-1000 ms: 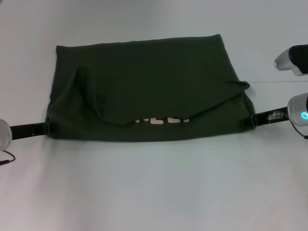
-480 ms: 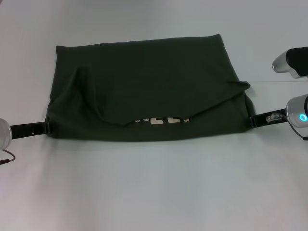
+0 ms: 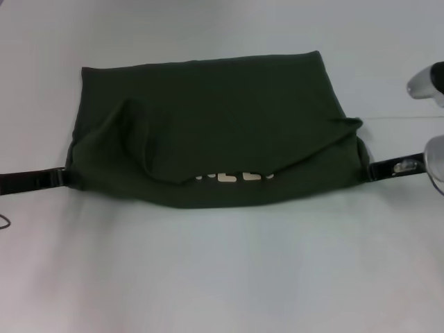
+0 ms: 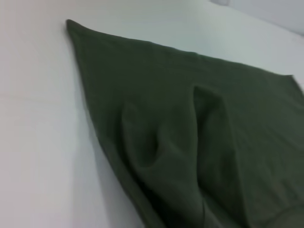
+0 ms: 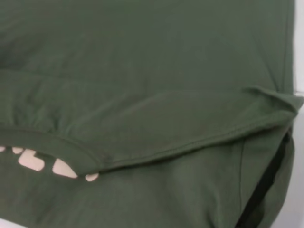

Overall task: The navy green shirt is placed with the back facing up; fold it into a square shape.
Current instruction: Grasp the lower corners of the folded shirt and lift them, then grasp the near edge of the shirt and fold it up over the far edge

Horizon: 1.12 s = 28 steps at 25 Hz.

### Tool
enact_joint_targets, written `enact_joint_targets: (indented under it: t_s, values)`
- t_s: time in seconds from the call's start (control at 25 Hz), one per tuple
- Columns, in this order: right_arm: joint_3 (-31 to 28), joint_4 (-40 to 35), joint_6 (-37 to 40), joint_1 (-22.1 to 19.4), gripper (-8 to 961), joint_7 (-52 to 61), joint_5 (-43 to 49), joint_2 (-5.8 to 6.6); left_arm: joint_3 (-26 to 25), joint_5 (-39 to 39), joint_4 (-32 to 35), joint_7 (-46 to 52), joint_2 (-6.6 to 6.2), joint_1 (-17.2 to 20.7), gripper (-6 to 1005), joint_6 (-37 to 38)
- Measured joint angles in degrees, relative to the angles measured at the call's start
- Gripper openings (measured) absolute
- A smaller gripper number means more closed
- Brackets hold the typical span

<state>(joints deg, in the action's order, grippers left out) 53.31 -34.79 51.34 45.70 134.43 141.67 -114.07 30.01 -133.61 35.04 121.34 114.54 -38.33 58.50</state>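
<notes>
The pale grey counter [image 3: 222, 277] lies bare nearest you, and beyond it, across its middle, sits the large dark olive-green cotton T-shirt [image 3: 208, 118], already doubled over into a wide band. Along its near edge the upper layer sags, and a strip of white printed lettering [image 3: 232, 176] peeks out beneath it.

To finish this fold well, keep both near corners level with each other so the near hem lands straight. Smooth the puckered ridge on the left half, seen in the left wrist view as a raised crease [image 4: 209, 123], before making any further fold, or it will be trapped inside. Aim for the lettering to end up covered; I judge the sagging lip needs tension from both sides at once to do that.

Your left pincer [image 3: 59, 177] is raised a little above the counter, slanting down, reaching in from the left to the shirt's near-left corner. Your right pincer [image 3: 371, 171] mirrors it at the near-right corner, angled slightly upward toward its wrist. In both cases the tips meet the cloth edge, and they are clamped on fabric.
</notes>
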Motion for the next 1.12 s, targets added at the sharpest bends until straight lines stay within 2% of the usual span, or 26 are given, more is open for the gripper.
enact_joint_targets:
  t_s: [0.12,0.24,0.4,0.52,0.68,0.84,1.12]
  values:
    - [-0.75,-5.45,4.34,-2.68,39,-0.07,-0.04,-0.88,-2.88,-0.34,1.46,0.18,-1.07,1.13,17,5.89]
    - [-2.92,-10.73,9.19,-5.43,39,-0.95,-0.31,-1.55,-5.07,-1.75,3.22,0.6,-1.59,2.15,17,10.32]
    - [-6.61,-16.89,15.87,-9.82,39,-3.96,-4.72,-1.85,-9.95,-4.3,5.68,0.78,-2.79,3.43,17,17.2]
    - [-9.91,-19.42,20.89,-12.82,39,-7.18,-9.77,-1.34,-14.14,-6.91,7.2,0.38,-3.9,4.06,18,22.85]
    - [-14.84,-20.71,28.98,-15.94,39,-11.89,-14.53,-0.37,-17.16,-10.02,8.89,0.04,-4.98,4.44,18,29.81]
    - [-19.04,-20.78,37.38,-17.59,40,-15.64,-15.41,-0.07,-17.78,-12.52,10.04,-0.4,-5.45,4.45,18,38.17]
    - [-22.6,-20.48,46.0,-18.61,40,-18.26,-15.53,0.95,-17.88,-14.16,10.74,-0.25,-6.52,3.83,18,48.37]
